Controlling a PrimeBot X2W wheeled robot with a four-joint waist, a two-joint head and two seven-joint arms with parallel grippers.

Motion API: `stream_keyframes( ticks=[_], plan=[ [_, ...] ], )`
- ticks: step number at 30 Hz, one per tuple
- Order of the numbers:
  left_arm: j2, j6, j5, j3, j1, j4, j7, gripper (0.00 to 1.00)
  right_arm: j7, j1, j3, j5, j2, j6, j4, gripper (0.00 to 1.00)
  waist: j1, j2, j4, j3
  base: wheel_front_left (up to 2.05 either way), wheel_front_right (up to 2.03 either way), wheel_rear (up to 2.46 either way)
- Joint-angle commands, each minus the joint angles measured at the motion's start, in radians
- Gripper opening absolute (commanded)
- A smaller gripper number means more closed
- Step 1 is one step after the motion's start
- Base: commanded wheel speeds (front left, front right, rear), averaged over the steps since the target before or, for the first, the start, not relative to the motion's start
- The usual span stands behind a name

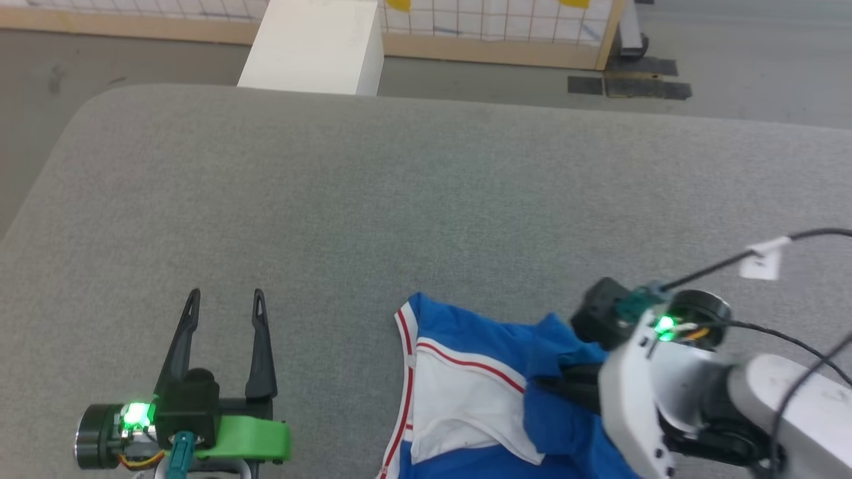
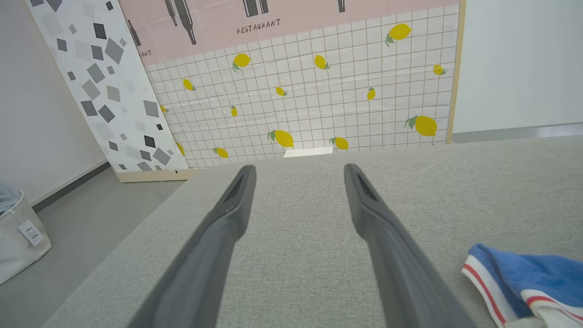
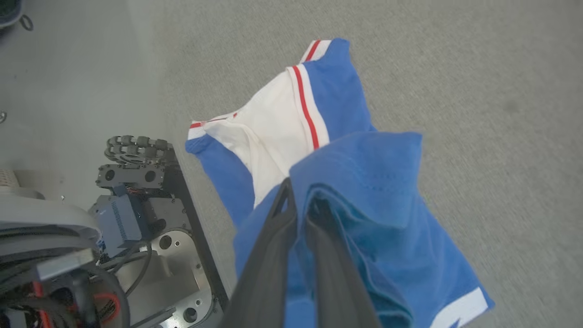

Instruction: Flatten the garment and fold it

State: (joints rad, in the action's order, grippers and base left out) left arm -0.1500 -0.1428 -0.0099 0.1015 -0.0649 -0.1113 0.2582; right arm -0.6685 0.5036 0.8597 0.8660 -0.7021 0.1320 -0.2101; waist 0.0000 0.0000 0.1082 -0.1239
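The garment [image 1: 479, 386], a bright blue jersey with a white sleeve and red-and-white trim, lies crumpled at the near edge of the grey table [image 1: 399, 199]. My right gripper [image 1: 552, 382] is shut on a fold of its blue cloth [image 3: 364, 182], which drapes over the fingers [image 3: 278, 237] in the right wrist view. My left gripper [image 1: 225, 299] stands open over bare table to the garment's left, nothing between its fingers [image 2: 232, 205]. The garment's striped corner [image 2: 524, 282] shows at the lower right of the left wrist view. Lettering and number are hidden.
A white box [image 1: 313, 46] stands beyond the table's far edge, before a lemon-patterned panel [image 2: 319, 91]. The robot's base [image 3: 136, 218] sits below the table's near edge. A cloth bin [image 2: 18, 237] is on the floor to the left.
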Motion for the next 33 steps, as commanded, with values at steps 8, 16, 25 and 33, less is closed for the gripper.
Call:
stream_keyframes(
  ticks=[8, 16, 25, 33],
  plan=[
    [0.012, 0.001, 0.004, 0.008, 0.059, 0.017, 0.004, 1.00, 0.033, 0.218, 0.206, 0.001, 0.138, -0.001, 0.203, 0.00, 0.0000, 0.0000, 0.049, -0.061, 0.00, 0.00, 0.00],
    [0.028, 0.005, 0.005, 0.030, 0.100, 0.030, 0.004, 1.00, 0.081, 0.295, 0.351, 0.051, 0.241, -0.001, 0.450, 0.00, 0.0000, 0.0000, 0.081, -0.092, 0.00, 0.00, 0.00],
    [0.024, 0.003, 0.002, 0.015, 0.106, 0.042, 0.004, 1.00, 0.165, 0.318, 0.411, 0.079, 0.243, -0.001, 0.515, 0.41, 0.0000, 0.0000, 0.066, -0.090, 0.00, 0.00, 0.00],
    [0.001, 0.001, 0.007, 0.002, 0.081, 0.041, 0.004, 1.00, 0.389, 0.370, 0.380, 0.068, 0.172, -0.001, 0.397, 1.00, 0.0000, 0.0000, 0.004, -0.029, 0.00, 0.00, 0.00]
  ],
)
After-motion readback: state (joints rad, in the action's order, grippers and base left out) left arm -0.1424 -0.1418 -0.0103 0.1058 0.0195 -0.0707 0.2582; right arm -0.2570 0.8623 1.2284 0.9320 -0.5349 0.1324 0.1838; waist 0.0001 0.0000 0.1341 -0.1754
